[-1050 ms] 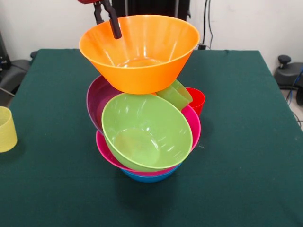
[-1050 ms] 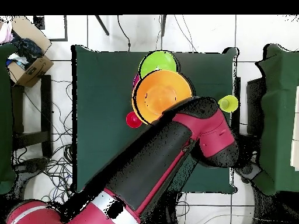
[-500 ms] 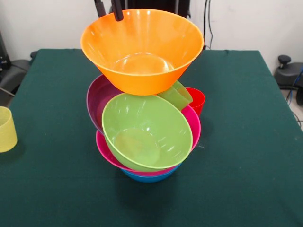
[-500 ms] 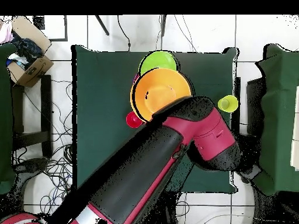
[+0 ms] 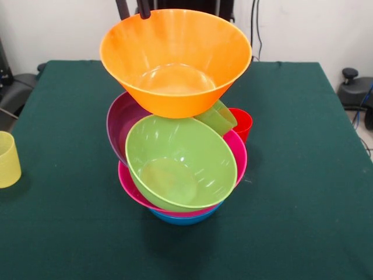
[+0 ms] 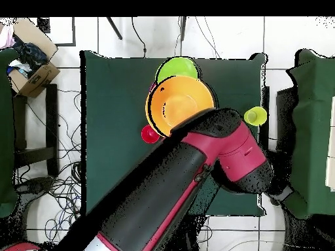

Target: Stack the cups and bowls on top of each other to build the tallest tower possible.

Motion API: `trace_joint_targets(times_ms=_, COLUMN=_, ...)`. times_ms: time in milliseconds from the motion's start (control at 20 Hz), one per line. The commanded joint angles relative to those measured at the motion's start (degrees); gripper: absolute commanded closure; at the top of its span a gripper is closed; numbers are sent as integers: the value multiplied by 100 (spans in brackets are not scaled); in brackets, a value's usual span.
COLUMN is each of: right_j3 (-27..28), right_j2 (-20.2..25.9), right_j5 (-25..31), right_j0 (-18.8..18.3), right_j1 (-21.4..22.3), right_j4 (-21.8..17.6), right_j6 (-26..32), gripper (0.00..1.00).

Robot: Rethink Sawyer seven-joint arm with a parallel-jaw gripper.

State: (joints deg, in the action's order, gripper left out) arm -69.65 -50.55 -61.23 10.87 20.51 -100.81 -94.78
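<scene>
tool (image 5: 133,8) straddling far rim of orange bowl (image 5: 175,58), apparently gripping it, held level right over tilted pile of bowls (image 5: 178,175) mid-surface; straight down to seat.

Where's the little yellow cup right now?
The pale yellow cup stands alone at the front view's left edge, on the green table, well apart from the tower.

Robotics lab: green-clothed table (image 5: 303,175), loose floor cables (image 6: 62,186), cardboard box (image 6: 33,72), tiled floor.
</scene>
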Motion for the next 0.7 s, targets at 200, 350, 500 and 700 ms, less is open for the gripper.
trace_joint_targets(times_ms=200, right_j3=-140, right_j2=779, right_j5=32, right_j0=34, right_j1=-85, right_j4=-154, right_j6=220, gripper=0)
trace_joint_targets(times_ms=350, right_j3=-156, right_j2=790, right_j5=56, right_j0=33, right_j1=-89, right_j4=-141, right_j6=260, gripper=0)
trace_joint_targets(times_ms=500, right_j3=-159, right_j2=767, right_j5=67, right_j0=40, right_j1=-91, right_j4=-159, right_j6=267, gripper=0)
trace_joint_targets(times_ms=700, right_j3=-167, right_j2=741, right_j5=84, right_j0=56, right_j1=-116, right_j4=-193, right_j6=269, gripper=0)
